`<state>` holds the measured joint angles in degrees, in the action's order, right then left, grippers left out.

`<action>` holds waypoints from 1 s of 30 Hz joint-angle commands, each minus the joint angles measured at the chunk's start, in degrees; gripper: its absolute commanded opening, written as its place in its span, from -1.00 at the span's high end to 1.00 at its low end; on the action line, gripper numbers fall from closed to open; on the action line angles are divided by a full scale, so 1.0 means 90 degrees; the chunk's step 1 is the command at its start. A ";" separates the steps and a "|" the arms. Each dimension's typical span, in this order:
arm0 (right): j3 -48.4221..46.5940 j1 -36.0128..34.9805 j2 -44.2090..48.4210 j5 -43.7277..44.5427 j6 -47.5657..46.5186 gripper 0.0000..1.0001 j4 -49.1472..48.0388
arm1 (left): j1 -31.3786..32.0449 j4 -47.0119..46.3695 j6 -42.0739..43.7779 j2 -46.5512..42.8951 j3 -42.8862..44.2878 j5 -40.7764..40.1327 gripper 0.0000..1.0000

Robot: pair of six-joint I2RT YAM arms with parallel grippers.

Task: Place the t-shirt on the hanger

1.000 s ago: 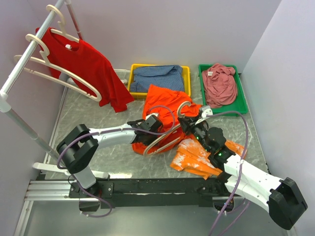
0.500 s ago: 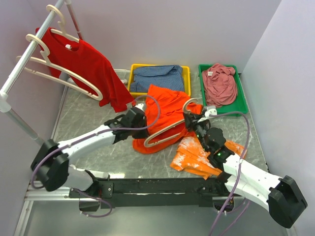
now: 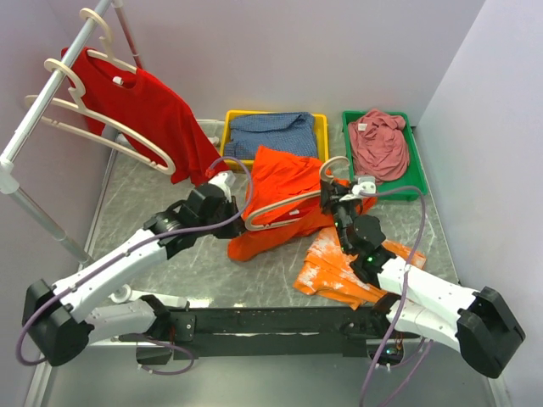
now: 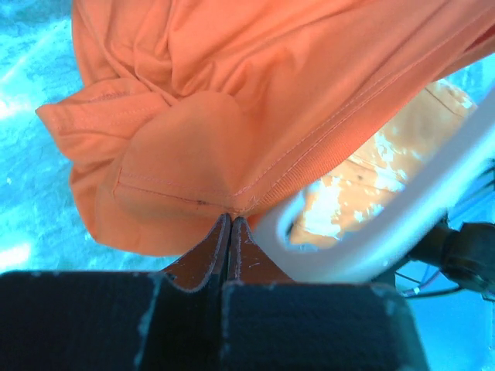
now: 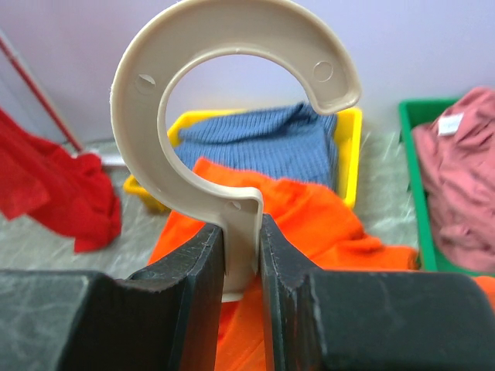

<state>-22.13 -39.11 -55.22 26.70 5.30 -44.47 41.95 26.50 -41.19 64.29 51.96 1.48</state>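
Observation:
The bright orange-red t-shirt point(image 3: 284, 182) hangs bunched above the table, partly draped over the cream hanger point(image 3: 280, 206). My left gripper point(image 3: 237, 203) is shut on the t-shirt's hem point(image 4: 232, 202) at the hanger's left end. The hanger's curved shoulder point(image 4: 387, 239) passes just right of the jaws. My right gripper point(image 3: 333, 197) is shut on the hanger's neck just below the round hook point(image 5: 232, 77) and holds it upright. The t-shirt point(image 5: 317, 224) lies behind the hook in the right wrist view. The hanger's lower bar shows against the cloth.
A rack at the left carries a darker red t-shirt point(image 3: 148, 114) and spare cream hangers point(image 3: 102, 131). A yellow tray point(image 3: 321, 136) holds blue cloth and a green tray point(image 3: 349, 144) holds pink cloth. A lighter-orange smudged cloth point(image 3: 339, 271) lies under my right arm.
My left arm has swung left and back, pulling the t-shirt's edge with it. The hanger and t-shirt have risen and shifted toward the trays. The right gripper moved slightly back.

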 commanded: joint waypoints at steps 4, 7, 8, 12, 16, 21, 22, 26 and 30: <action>-0.0559 -0.0283 -0.0270 0.1243 -0.1116 1.00 -0.0938 | -0.0033 0.0756 0.0075 -0.0619 0.0154 -0.0144 0.98; -0.0461 -0.0342 -0.0300 0.1252 -0.1399 1.00 -0.1250 | -0.0062 0.0883 0.0055 -0.0795 0.0300 -0.0154 0.98; -0.0451 -0.0361 -0.0280 0.1243 -0.1477 1.00 -0.1222 | -0.0081 0.0932 0.0026 -0.0835 0.0378 -0.0377 0.98; -0.0421 -0.0400 -0.0134 0.1057 -0.1624 1.00 -0.1280 | -0.0072 0.1040 0.0026 -0.0942 0.0865 -0.0370 0.98; -0.0753 -0.0536 -0.0202 0.1057 -0.2091 1.00 -0.1153 | -0.0081 0.0972 0.0055 -0.0933 0.1354 -0.0107 0.98; -0.1678 -0.0712 -0.0426 0.1076 -0.2346 1.00 -0.0783 | -0.0082 0.0981 0.0084 -0.0738 0.2212 0.0392 0.98; -0.1846 -0.0742 -0.0485 0.1086 -0.2443 1.00 -0.0598 | -0.0082 0.0971 0.0094 -0.0718 0.2359 0.0451 0.98; -0.2705 -0.0820 -0.0709 0.1252 -0.2669 1.00 -0.0402 | -0.0082 0.1030 0.0123 -0.0465 0.3316 0.0763 0.98; -0.3973 -0.0830 -0.1002 0.1146 -0.3040 1.00 -0.0059 | -0.0082 0.1332 0.0279 0.0032 0.4826 0.0735 0.98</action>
<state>-48.21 -46.26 -63.09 36.21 -16.78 -45.32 41.41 37.69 -40.91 61.91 83.88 5.87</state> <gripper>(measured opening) 0.275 0.021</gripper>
